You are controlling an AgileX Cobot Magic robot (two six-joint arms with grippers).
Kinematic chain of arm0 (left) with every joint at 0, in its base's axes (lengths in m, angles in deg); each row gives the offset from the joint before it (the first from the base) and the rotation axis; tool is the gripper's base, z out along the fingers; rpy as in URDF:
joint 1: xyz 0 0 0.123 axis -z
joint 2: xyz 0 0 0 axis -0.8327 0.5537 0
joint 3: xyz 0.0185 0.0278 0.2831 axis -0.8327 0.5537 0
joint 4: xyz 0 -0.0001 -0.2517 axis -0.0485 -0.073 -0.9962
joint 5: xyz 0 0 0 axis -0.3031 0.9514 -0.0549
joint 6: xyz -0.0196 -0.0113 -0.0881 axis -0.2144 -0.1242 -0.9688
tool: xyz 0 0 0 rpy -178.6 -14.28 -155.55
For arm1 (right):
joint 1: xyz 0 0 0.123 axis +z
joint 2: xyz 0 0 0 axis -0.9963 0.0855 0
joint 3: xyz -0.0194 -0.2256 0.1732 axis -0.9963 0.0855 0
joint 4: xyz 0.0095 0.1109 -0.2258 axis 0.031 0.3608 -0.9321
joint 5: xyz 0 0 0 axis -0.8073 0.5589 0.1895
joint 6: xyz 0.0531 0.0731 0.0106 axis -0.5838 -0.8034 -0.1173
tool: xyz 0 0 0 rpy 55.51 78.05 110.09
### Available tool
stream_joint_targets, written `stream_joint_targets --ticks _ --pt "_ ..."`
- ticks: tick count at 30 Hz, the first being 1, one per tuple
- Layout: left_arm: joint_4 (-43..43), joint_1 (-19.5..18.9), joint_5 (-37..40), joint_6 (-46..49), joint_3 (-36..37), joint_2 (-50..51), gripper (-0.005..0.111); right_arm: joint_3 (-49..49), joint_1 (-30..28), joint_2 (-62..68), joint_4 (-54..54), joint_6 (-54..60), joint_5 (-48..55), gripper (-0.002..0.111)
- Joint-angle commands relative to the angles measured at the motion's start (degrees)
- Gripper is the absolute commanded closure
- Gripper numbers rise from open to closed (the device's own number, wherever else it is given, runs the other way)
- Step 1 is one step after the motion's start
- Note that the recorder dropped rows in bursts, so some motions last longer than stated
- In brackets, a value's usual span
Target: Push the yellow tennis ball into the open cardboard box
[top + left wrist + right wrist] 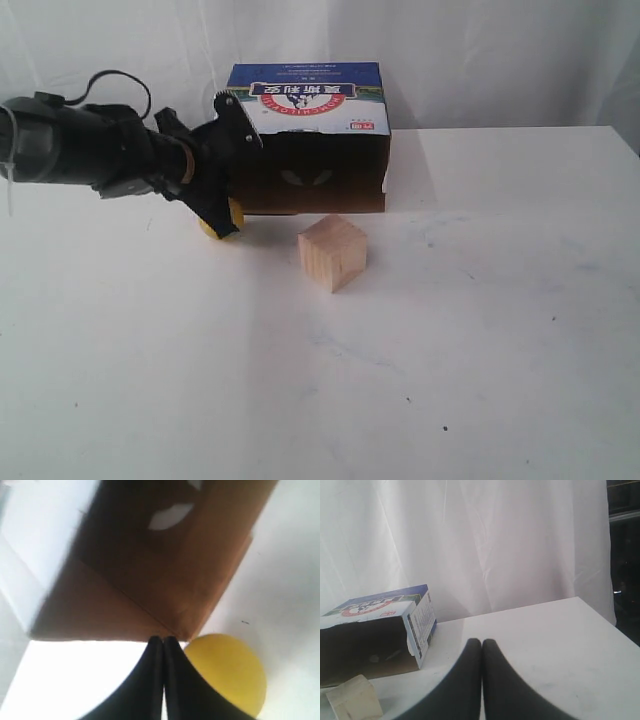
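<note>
White table (480, 350) bears fuzzy yellow tennis ball (227, 672).

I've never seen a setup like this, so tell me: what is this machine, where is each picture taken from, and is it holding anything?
It is a robot with two arms, each ending in a pincer. One picture looks at the whole white table from outside; the other two come from cameras on the wrists. On the table are an open cardboard box, a wooden cube and a yellow tennis ball. The left pincer is closed, empty, and sits beside the ball near the box's opening. The right pincer is closed and empty too, away from the things.
</note>
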Motion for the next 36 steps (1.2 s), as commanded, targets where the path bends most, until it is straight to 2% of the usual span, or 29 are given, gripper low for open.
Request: stream_joint_targets --ticks 1,4,6,8,10,14,18,22,31,36 --pt "1.38 1.62 -1.38 -2.17 2.22 -6.35 0.107 0.07 0.00 -0.26 0.03 -0.17 -0.33 0.108" --pt "1.38 2.38 0.00 -2.86 6.04 -10.05 0.107 0.07 0.00 -0.26 0.03 -0.17 -0.33 0.108" --pt "1.55 2.64 3.62 -0.70 8.24 -11.95 0.107 0.07 0.00 -0.26 0.03 -0.17 -0.33 0.108" --pt "1.90 0.10 4.76 2.29 9.60 -11.81 0.107 0.07 0.00 -0.26 0.03 -0.17 -0.33 0.108" --pt "1.90 -3.28 0.21 4.88 9.88 -9.82 0.107 0.07 0.00 -0.26 0.03 -0.17 -0.33 0.108" --pt "1.48 -9.40 -9.56 8.61 4.54 -2.18 0.107 0.07 0.00 -0.26 0.03 -0.17 -0.33 0.108" --pt "1.48 -11.91 -9.86 8.50 -3.11 8.01 0.107 0.07 0.00 -0.26 0.03 -0.17 -0.33 0.108" --pt "1.48 -11.90 -9.01 1.43 -4.93 12.83 0.107 0.07 0.00 -0.26 0.03 -0.17 -0.33 0.108" --pt "1.25 -10.91 -6.83 -0.26 4.20 7.68 0.107 0.07 0.00 -0.26 0.03 -0.17 -0.33 0.108" --pt "1.25 -9.13 -6.13 -0.26 10.01 2.41 0.107 0.07 0.00 -0.26 0.03 -0.17 -0.33 0.108"
